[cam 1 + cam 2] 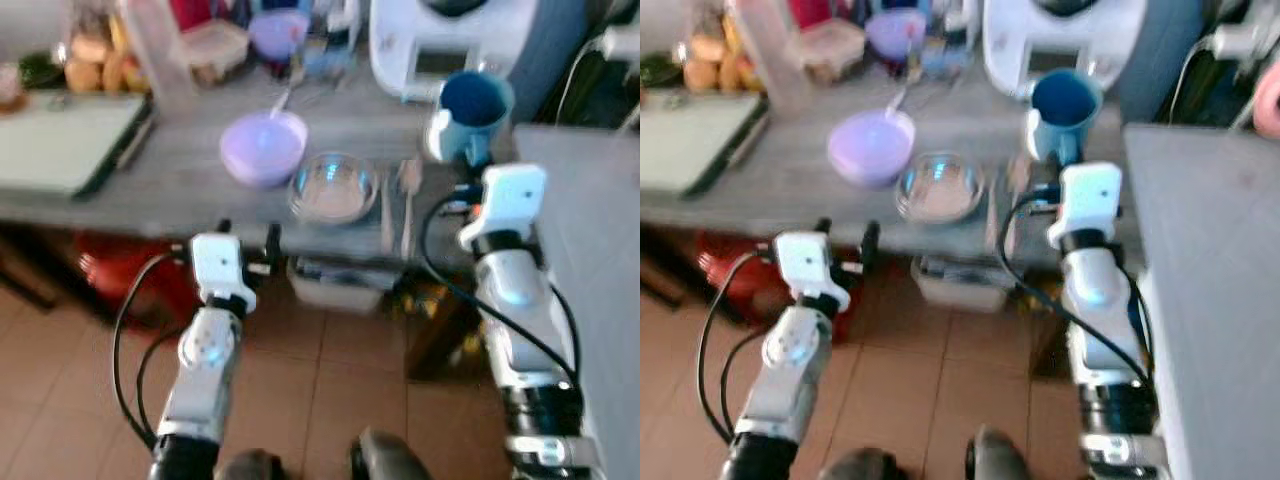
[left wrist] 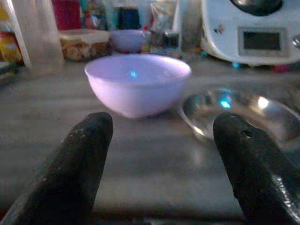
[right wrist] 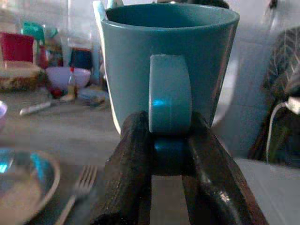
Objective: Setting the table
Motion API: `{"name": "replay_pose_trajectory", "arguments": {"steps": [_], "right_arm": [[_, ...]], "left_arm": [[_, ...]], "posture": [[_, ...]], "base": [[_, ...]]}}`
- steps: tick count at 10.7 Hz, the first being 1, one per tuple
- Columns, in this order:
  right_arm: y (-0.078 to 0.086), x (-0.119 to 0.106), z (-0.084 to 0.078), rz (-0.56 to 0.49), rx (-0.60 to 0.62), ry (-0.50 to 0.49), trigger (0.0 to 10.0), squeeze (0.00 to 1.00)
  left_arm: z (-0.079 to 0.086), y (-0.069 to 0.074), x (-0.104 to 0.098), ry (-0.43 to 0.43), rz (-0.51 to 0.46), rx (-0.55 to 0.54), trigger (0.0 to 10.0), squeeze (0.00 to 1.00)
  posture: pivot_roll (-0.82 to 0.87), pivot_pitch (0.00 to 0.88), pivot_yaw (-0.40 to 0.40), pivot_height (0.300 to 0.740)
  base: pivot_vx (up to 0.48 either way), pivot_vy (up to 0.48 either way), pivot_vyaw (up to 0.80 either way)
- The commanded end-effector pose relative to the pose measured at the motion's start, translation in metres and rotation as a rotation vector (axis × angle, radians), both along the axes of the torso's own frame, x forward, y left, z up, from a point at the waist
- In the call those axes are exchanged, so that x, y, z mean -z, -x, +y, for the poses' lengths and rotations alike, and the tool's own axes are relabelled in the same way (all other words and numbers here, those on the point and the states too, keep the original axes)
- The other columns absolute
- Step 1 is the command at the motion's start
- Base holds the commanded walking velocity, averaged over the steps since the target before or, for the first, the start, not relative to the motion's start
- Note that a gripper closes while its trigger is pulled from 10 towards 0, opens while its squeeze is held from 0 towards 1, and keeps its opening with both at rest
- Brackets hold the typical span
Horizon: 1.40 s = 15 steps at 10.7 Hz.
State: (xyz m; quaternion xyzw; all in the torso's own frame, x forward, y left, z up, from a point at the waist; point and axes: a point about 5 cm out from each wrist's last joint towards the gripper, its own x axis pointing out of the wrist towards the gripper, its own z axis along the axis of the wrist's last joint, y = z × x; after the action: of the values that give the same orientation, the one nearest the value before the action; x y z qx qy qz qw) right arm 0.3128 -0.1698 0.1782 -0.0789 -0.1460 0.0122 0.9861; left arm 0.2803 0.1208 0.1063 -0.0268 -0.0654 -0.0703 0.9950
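A blue mug [image 1: 472,112] is held up above the right of the grey counter [image 1: 180,180], and my right gripper [image 3: 165,150] is shut on its handle [image 3: 168,101]. A lilac bowl [image 1: 263,146] sits mid-counter with a shiny metal bowl [image 1: 334,187] beside it on the right. A fork [image 1: 408,190] lies between the metal bowl and the mug. My left gripper [image 2: 159,140] is open at the counter's front edge, just short of the lilac bowl [image 2: 138,82], with nothing between its fingers [image 2: 86,154].
A white kitchen appliance [image 1: 450,40] stands behind the mug. A tray [image 1: 65,140] lies at the counter's left, with bread rolls [image 1: 95,60], a plastic box [image 1: 215,45] and a second lilac bowl [image 1: 278,30] along the back. A grey surface [image 1: 590,230] adjoins on the right. Tiled floor lies below.
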Motion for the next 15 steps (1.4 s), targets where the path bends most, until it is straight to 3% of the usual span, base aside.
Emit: {"name": "replay_pose_trajectory", "arguments": {"steps": [1,4,6,7,9,12,15], "right_arm": [[0.0,-0.006,0.01,-0.032,-0.032,0.001,10.0,0.0],[-0.001,-0.005,0.007,-0.027,-0.026,0.001,10.0,0.0],[-0.004,-0.004,0.002,-0.001,-0.065,-0.019,10.0,0.0],[-0.013,-0.007,-0.006,0.01,-0.076,-0.011,10.0,0.0],[-0.028,-0.011,-0.012,0.027,-0.103,0.007,10.0,0.0],[-0.038,-0.01,-0.006,0.041,-0.206,0.044,10.0,0.0],[-0.045,-0.01,-0.009,0.052,-0.227,0.035,10.0,0.0]], "left_arm": [[0.01,0.001,-0.001,-0.015,0.0,-0.035,10.0,0.0],[0.025,0.006,-0.002,-0.044,-0.005,-0.119,10.0,0.0],[0.047,0.026,0.004,-0.135,0.027,-0.24,10.0,0.0],[0.063,0.037,0.007,-0.182,0.051,-0.322,10.0,0.0],[0.073,0.046,0.005,-0.207,0.067,-0.366,10.0,0.0],[0.075,0.053,0.004,-0.223,0.086,-0.369,10.0,0.0],[0.08,0.056,0.005,-0.232,0.102,-0.401,10.0,0.0]], "posture": [[-0.08,0.093,0.036,0.74],[-0.07,0.112,0.032,0.74],[-0.05,0.156,0.034,0.74],[-0.02,0.194,0.027,0.74],[0.0,0.219,0.02,0.74],[0.03,0.226,0.023,0.74],[0.04,0.224,0.022,0.74]], "base": [[0.454,0.0,0.0],[0.203,0.0,0.0],[0.0,0.0,0.0],[0.0,0.0,0.0],[0.0,0.0,0.0],[0.0,0.0,0.0],[0.0,0.0,0.0]]}}
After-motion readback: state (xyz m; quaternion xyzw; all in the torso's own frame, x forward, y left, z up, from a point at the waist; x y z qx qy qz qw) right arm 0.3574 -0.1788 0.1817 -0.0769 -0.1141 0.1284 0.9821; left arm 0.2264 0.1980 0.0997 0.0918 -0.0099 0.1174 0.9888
